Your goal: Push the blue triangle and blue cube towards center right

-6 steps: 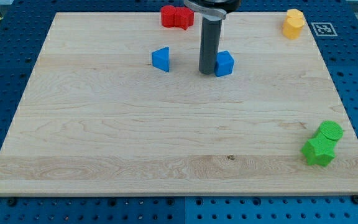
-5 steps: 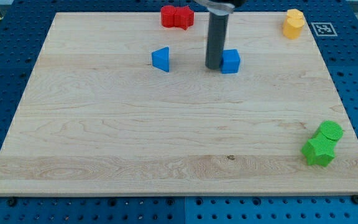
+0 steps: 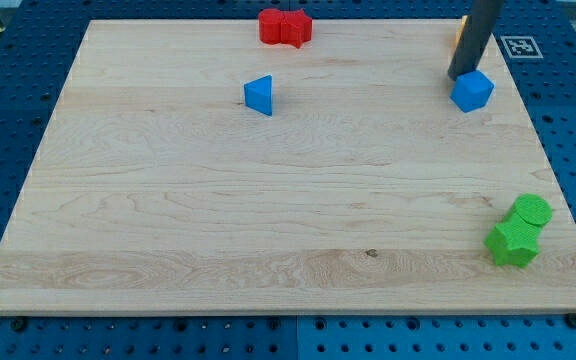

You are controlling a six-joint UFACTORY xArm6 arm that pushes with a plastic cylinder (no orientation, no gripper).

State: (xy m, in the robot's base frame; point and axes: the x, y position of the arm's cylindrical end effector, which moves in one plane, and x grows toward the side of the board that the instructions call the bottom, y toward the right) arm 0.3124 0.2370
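Observation:
The blue cube (image 3: pixel 473 91) lies near the board's right edge, in the upper part of the view. My tip (image 3: pixel 461 78) rests just at the cube's upper left, touching or nearly touching it. The blue triangle (image 3: pixel 259 95) lies left of centre in the upper part of the board, far to the left of my tip. The dark rod rises from the tip towards the view's top.
Two red blocks (image 3: pixel 284 27) sit together at the board's top edge. A yellow block (image 3: pixel 460 33) at the top right is mostly hidden behind the rod. Two green blocks (image 3: pixel 519 231) sit at the lower right. The wooden board (image 3: pixel 268 220) lies on a blue pegboard.
My tip has moved far to the right and slightly up, pushing the blue cube with it towards the right edge. The blue triangle has not moved.

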